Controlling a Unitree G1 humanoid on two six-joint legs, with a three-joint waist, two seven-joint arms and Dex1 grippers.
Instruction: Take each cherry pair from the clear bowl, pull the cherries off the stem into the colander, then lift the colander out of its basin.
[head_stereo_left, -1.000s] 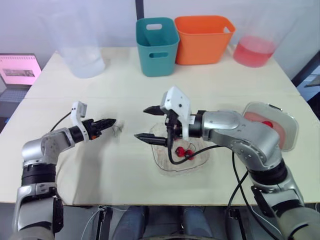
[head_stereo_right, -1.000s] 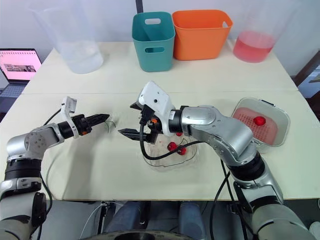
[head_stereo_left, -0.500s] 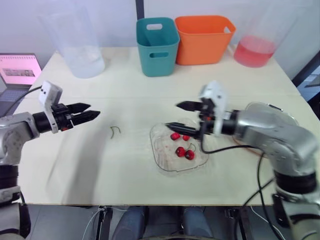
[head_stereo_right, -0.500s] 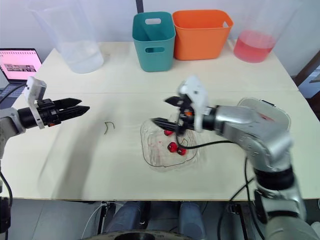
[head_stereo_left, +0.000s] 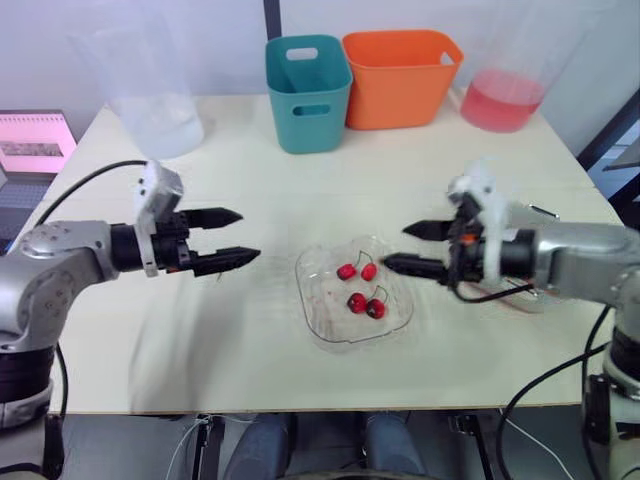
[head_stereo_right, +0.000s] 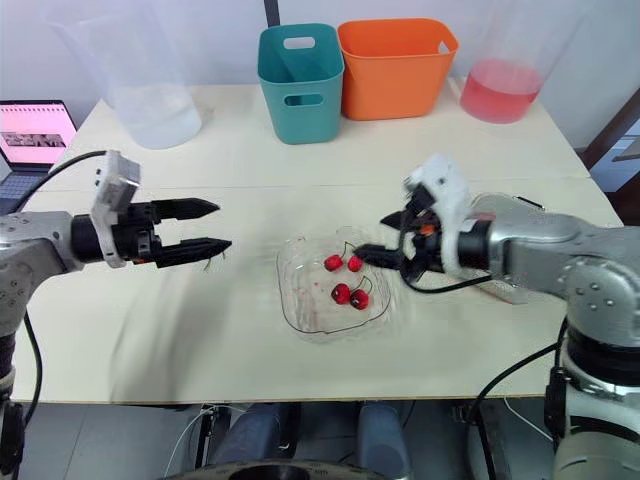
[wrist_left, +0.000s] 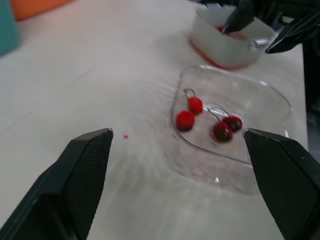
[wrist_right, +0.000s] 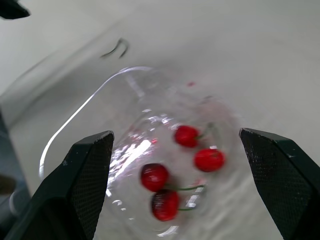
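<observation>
The clear bowl (head_stereo_left: 325, 310) lies at the table's middle and holds two cherry pairs (head_stereo_left: 357, 271) (head_stereo_left: 366, 305) on their stems. My left gripper (head_stereo_left: 248, 235) hovers open and empty just left of the bowl. At the bowl's right rim, my right gripper (head_stereo_left: 396, 248) is open too, with nothing between its fingers. The clear basin (wrist_left: 220, 50) with the red colander stands right of the bowl, mostly hidden behind my right arm, and something red lies inside it. A bare stem (wrist_right: 116, 48) lies on the table left of the bowl.
At the back stand a teal bin (head_stereo_left: 306, 90) and an orange bin (head_stereo_left: 400, 75). A clear pitcher (head_stereo_left: 150, 90) is at the back left and a tub of pink liquid (head_stereo_left: 503, 95) at the back right. A laptop (head_stereo_left: 35, 150) sits off the table's left.
My right gripper has pulled back from the bowl's left side to its right rim. My left gripper opened, swung out to the left, then came back toward the bowl, leaving the stem on the table.
</observation>
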